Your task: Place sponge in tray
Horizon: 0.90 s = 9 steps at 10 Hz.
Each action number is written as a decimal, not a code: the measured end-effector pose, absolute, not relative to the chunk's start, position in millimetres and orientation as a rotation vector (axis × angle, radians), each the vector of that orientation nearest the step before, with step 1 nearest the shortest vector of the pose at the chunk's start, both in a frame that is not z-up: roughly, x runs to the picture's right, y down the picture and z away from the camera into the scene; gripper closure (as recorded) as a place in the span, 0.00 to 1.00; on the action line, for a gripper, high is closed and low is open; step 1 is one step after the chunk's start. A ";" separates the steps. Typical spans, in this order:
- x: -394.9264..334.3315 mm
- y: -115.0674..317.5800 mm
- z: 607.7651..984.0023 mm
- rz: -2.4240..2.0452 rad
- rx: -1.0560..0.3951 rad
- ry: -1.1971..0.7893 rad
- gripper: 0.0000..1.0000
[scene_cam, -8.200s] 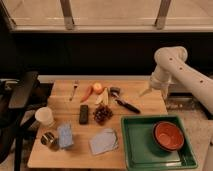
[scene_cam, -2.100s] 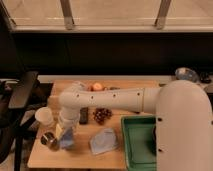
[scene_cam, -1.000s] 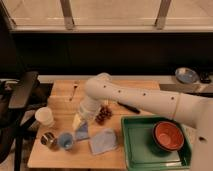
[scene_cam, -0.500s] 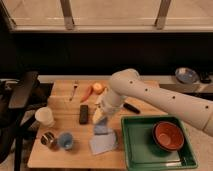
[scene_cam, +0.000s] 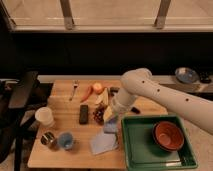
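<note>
My gripper (scene_cam: 111, 118) hangs from the white arm that reaches in from the right, over the middle of the wooden table. It is shut on the light-blue sponge (scene_cam: 111, 126), which hangs just below it, above the table and above the top edge of the flat blue-grey cloth (scene_cam: 103, 143). The green tray (scene_cam: 139, 151) lies just to the right of the sponge at the table's front right. A red-brown bowl (scene_cam: 167, 135) sits in its right half. The sponge is still left of the tray's rim.
On the table's left are a white cup (scene_cam: 44, 116), a metal can (scene_cam: 48, 139) and a small blue cup (scene_cam: 65, 141). A black remote (scene_cam: 84, 113), grapes (scene_cam: 98, 115), a carrot (scene_cam: 86, 93), an orange fruit (scene_cam: 97, 88) and a fork (scene_cam: 74, 90) lie behind. A dark chair (scene_cam: 20, 97) stands at left.
The arm has swung from the table's left, where the sponge lay, to the right. The sponge came up with the gripper and now hangs close to the tray's left rim.
</note>
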<state>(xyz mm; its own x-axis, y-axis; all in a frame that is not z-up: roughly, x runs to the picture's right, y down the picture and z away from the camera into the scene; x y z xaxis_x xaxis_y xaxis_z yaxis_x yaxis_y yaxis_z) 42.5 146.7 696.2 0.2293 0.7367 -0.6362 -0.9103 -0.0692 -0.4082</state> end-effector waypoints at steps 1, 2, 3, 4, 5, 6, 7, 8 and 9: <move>41.7 146.6 696.1 1.374 -0.904 0.243 0.91; 40.8 146.2 696.4 1.373 -0.904 0.242 0.91; 41.5 146.3 696.4 1.374 -0.901 0.244 0.91; 42.4 146.1 697.1 1.381 -0.894 0.247 0.91; 46.6 144.2 698.8 1.407 -0.883 0.253 0.91; 61.0 143.4 700.7 1.447 -0.869 0.262 0.91; 72.3 143.3 702.1 1.474 -0.863 0.266 0.91; 98.9 145.5 705.4 1.525 -0.852 0.280 0.91; 119.1 147.8 707.9 1.561 -0.841 0.292 0.91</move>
